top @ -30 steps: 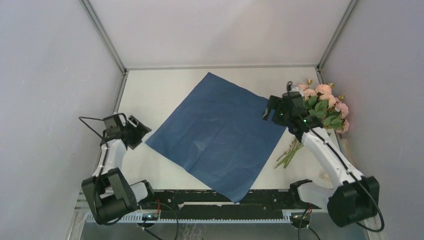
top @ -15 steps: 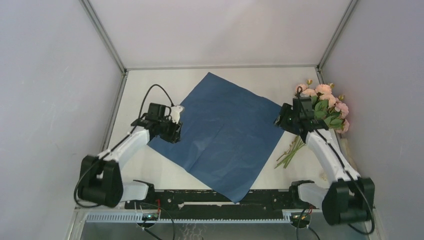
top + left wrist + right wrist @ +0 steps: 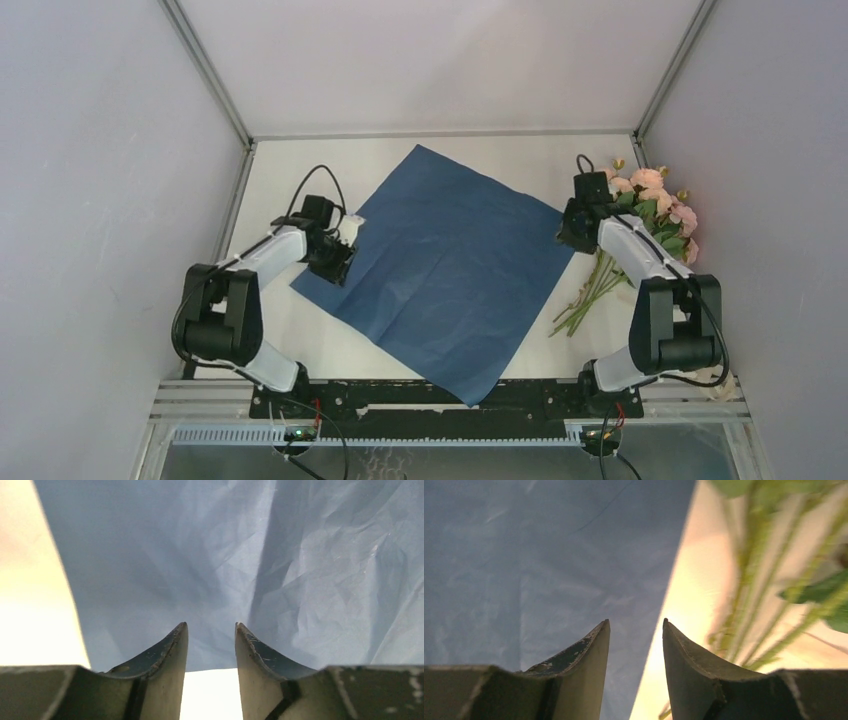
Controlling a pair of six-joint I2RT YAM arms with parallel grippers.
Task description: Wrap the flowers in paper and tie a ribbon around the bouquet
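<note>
— Where was the paper when you looked?

— The large, thin, dark navy sheet of paper (image 3: pixel 440 262) lay flat in the middle of the white tabletop (image 3: pixel 300 175), turned like a diamond. One corner pointed to the far edge, and the opposite corner reached over the near edge.

— And your two arms?

— My left gripper (image 3: pixel 338 264) was low at the left corner of the sheet. In its wrist camera I saw the two fingers (image 3: pixel 167 652) a little apart, with the edge of the paper just in front of the tips. Nothing was between them. My right gripper (image 3: pixel 567 232) was at the right corner of the sheet. Its fingers (image 3: pixel 589 652) were also apart and pinched nothing. The edge of the sheet showed through the gap, lying on the tabletop beyond.

— And the flowers?

— The small bunch of pink and peach roses (image 3: pixel 655 212) with green leaves lay along the right edge, with the blooms toward the far right corner. The long thin green stems (image 3: pixel 590 295) pointed to the near edge. They were near the sheet but did not touch it.
</note>
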